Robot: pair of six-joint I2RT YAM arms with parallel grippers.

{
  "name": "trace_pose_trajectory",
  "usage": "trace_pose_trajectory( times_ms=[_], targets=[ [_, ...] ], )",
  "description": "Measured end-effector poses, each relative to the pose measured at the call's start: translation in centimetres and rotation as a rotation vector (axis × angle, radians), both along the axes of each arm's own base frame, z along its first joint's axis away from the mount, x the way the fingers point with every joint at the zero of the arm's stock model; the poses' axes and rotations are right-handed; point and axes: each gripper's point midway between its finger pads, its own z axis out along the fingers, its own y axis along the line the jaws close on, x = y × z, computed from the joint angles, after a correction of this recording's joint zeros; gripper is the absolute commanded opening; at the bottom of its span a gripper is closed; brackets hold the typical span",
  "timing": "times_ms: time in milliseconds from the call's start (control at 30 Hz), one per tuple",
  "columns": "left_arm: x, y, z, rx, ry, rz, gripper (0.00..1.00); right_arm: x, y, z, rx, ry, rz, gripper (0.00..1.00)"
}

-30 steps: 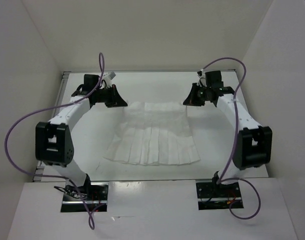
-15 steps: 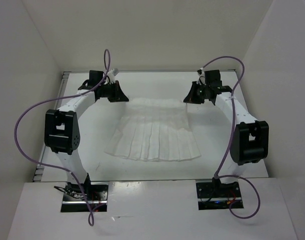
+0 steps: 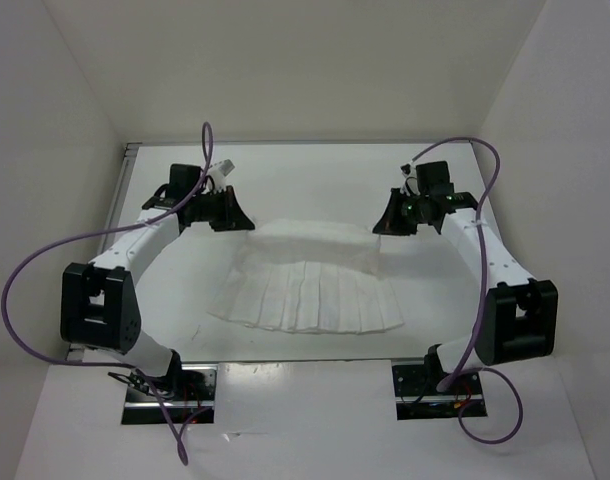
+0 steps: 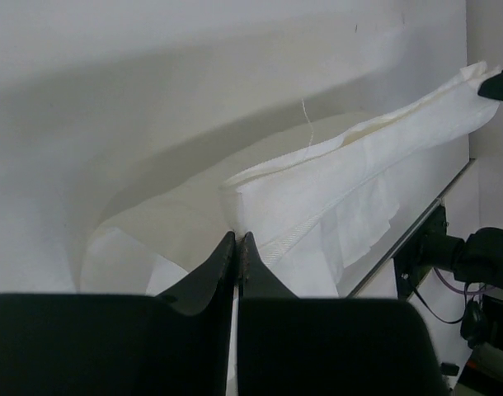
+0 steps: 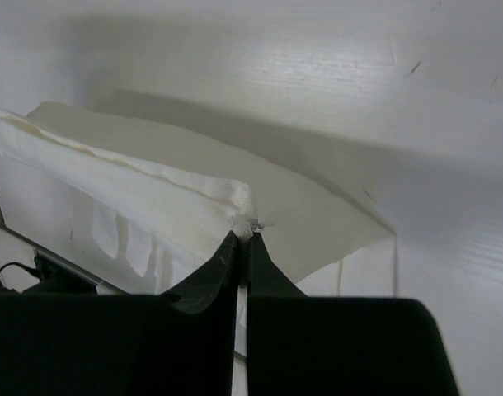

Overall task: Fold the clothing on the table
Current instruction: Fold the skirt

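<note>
The clothing [image 3: 315, 295] is a white pleated garment lying on the table [image 3: 315, 175], with its wide hem toward the near edge. Its far band is lifted off the surface and stretched between my two grippers. My left gripper [image 3: 247, 224] is shut on the band's left corner, and in the left wrist view the fingertips [image 4: 236, 239] pinch the clothing [image 4: 359, 157]. My right gripper [image 3: 377, 228] is shut on the right corner; the right wrist view shows its tips [image 5: 243, 236] pinching the clothing [image 5: 152, 190] at a crumpled corner.
White walls [image 3: 75, 120] close in the table on the left, back and right. The arm bases [image 3: 170, 388] [image 3: 435, 385] sit at the near edge. Purple cables [image 3: 25, 290] loop out beside each arm.
Both grippers have drawn back toward the near edge, carrying the far band of the clothing over its lower part. The flat part showing is shorter now.
</note>
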Motion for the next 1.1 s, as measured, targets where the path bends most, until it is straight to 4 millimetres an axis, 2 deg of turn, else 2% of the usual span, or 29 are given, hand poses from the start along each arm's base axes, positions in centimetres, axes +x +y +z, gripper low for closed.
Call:
trace_pose_trajectory(
  times_ms=[133, 267, 433, 533, 600, 667, 833, 933, 1000, 1100],
  targets=[
    [-2.2, -0.1, -1.6, 0.010, 0.086, 0.012, 0.00, -2.3, -0.1, -1.0, 0.004, 0.083, -0.012, 0.00],
    [-4.1, 0.2, -2.7, 0.031, 0.157, 0.024, 0.00, -4.5, 0.4, -1.2, -0.003, 0.146, -0.005, 0.00],
    [-5.4, 1.0, -2.4, 0.070, 0.180, 0.064, 0.00, -6.8, 1.4, -0.7, -0.022, 0.177, 0.020, 0.00],
    [-5.0, 1.0, -1.8, 0.070, 0.192, 0.077, 0.00, -6.6, 1.4, -0.6, -0.033, 0.175, 0.005, 0.00],
    [-2.5, 0.7, -1.3, 0.071, 0.182, 0.081, 0.00, -5.3, 1.2, -0.9, -0.056, 0.178, -0.010, 0.00],
    [0.5, 0.5, -1.0, 0.079, 0.163, 0.093, 0.00, -2.9, 1.0, -1.5, -0.085, 0.182, -0.029, 0.00],
    [9.2, 0.1, -1.2, 0.100, 0.111, 0.144, 0.00, 5.9, 0.1, -4.0, -0.140, 0.172, -0.084, 0.00],
    [13.4, -0.1, -0.6, 0.097, 0.067, 0.167, 0.00, 10.5, -0.6, -4.0, -0.148, 0.130, -0.114, 0.00],
    [15.4, 0.0, -0.2, 0.088, 0.039, 0.178, 0.00, 13.0, -0.9, -3.0, -0.141, 0.074, -0.131, 0.00],
    [15.9, 0.1, -0.2, 0.082, 0.038, 0.189, 0.00, 14.4, -1.0, -1.1, -0.128, 0.017, -0.137, 0.00]
  ],
)
